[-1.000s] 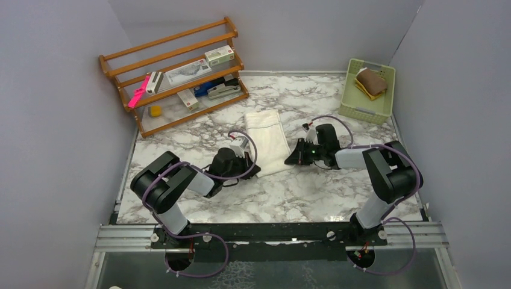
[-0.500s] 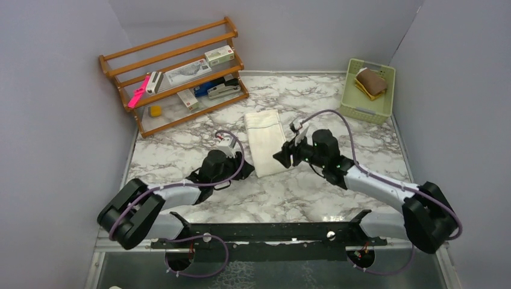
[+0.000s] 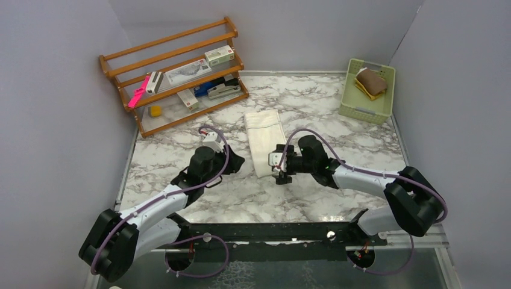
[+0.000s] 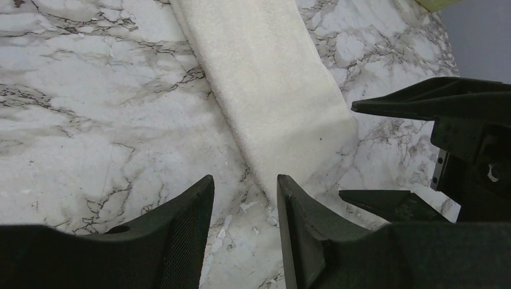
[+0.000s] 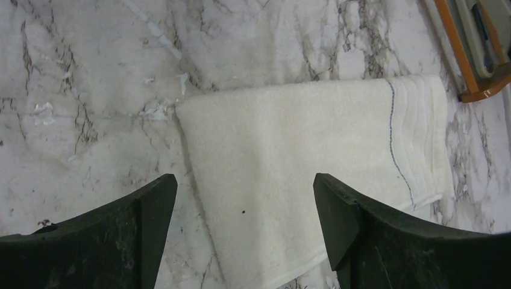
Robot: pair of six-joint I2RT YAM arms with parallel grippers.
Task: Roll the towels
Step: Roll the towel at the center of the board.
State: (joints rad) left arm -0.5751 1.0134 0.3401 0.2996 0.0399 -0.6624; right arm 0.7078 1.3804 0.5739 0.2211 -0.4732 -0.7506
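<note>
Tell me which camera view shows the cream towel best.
The right wrist view: the cream towel is large, its thin stitched line clear. Top external shows it small and partly hidden; left wrist, only one end.

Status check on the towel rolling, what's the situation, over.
Left gripper open beside cream towel near corner; right gripper open over its near end. Towel flat, unrolled. Second towel in green basket. Nothing lying on the cream towel.

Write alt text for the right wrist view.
The open right end effector frames a folded cream towel lying flat on the marble table. A thin dark stripe crosses the towel's far end, and a wooden rack shows at top right.
</note>
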